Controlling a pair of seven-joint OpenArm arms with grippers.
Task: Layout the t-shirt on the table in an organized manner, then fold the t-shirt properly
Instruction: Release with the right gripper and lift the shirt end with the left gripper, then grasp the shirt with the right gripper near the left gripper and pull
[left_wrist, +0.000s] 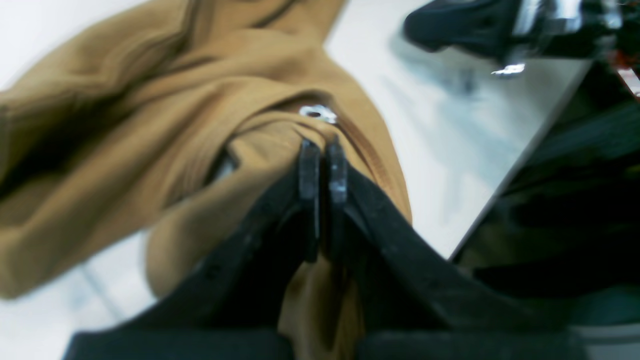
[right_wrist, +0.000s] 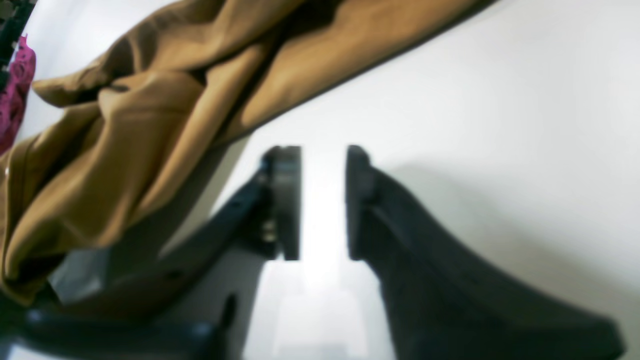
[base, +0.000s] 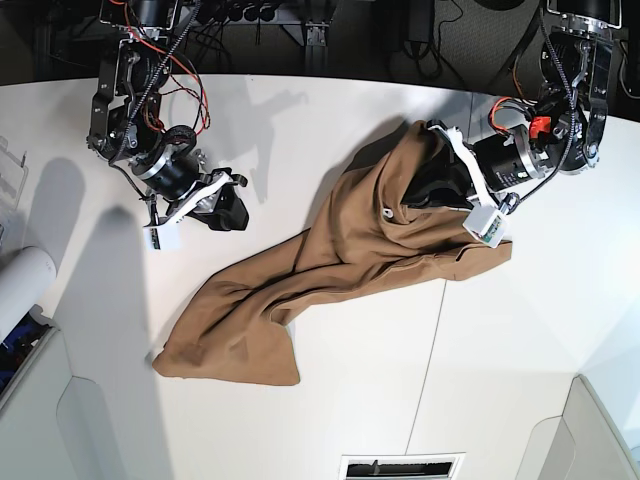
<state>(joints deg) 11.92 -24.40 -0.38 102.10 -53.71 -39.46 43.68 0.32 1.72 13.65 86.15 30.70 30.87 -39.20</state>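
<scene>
Left hand (left_wrist: 323, 150) is pinched tight on the shirt (base: 330, 260), with a bunched fold of tan cloth caught between its fingers (left_wrist: 309, 170) up near the collar end. You can see it best in the left wrist view: the two pads sit pressed together with fabric wrapped round them, and a small white tag (left_wrist: 318, 113) sits just past the tips. From the base view that hand (base: 435, 195) is buried in the raised, rumpled part of the shirt on the right side of the table (base: 300, 130).

Right hand (right_wrist: 323, 200) isn't holding anything. Its fingers (right_wrist: 287, 200) stand apart with bare white table showing through the gap, and the shirt (right_wrist: 150, 100) lies off to one side of it, near but not touching. In the base view it (base: 232, 212) sits just behind the cloth's lower-left part, over empty table.

Shirt itself is a long crumpled diagonal strip: one end lifted and bunched at the left hand, the rest trailing down and to the left across the table to a flatter end near the front edge. Lots of twists and folds along it, definitely not spread out. A thin dark seam (base: 428, 350) runs down the table just right of the lower end.
</scene>
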